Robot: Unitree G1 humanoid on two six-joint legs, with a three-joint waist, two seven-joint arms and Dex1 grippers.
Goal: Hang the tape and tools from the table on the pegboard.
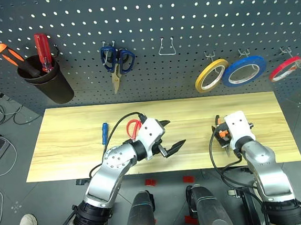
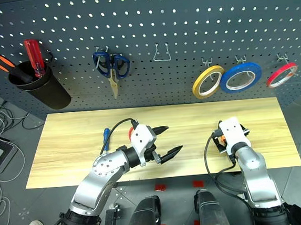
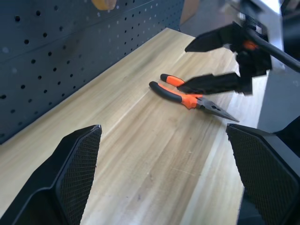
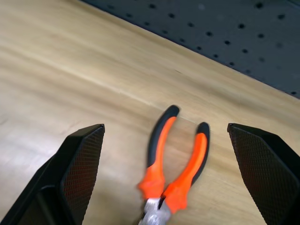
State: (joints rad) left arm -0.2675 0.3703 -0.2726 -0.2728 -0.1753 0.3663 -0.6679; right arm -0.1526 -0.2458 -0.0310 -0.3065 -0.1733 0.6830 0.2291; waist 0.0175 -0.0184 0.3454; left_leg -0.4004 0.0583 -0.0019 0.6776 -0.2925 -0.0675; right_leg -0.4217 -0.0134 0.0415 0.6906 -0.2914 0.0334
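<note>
- Left gripper (image 1: 170,136), at about 6 o'clock over the worktop (image 1: 69,146), hovers with fingers wide and empty.
- Right gripper (image 3: 206,63), at 5 o'clock, hangs with fingers wide, empty, just above the pliers (image 4: 172,176).
- The pliers lie flat on the wood, handles toward the pegboard (image 1: 147,18).
- Red-handled scissors (image 1: 133,127) lie partly hidden behind the left arm; blue-handled screwdriver (image 1: 104,133) lies at 9 o'clock from them.
- On the pegboard hooks: yellow tape (image 1: 211,75) at 2 o'clock, beside the blue roll (image 1: 243,70) and red roll (image 1: 285,68); blue-handled scissors (image 1: 116,63) at 11 o'clock.
</note>
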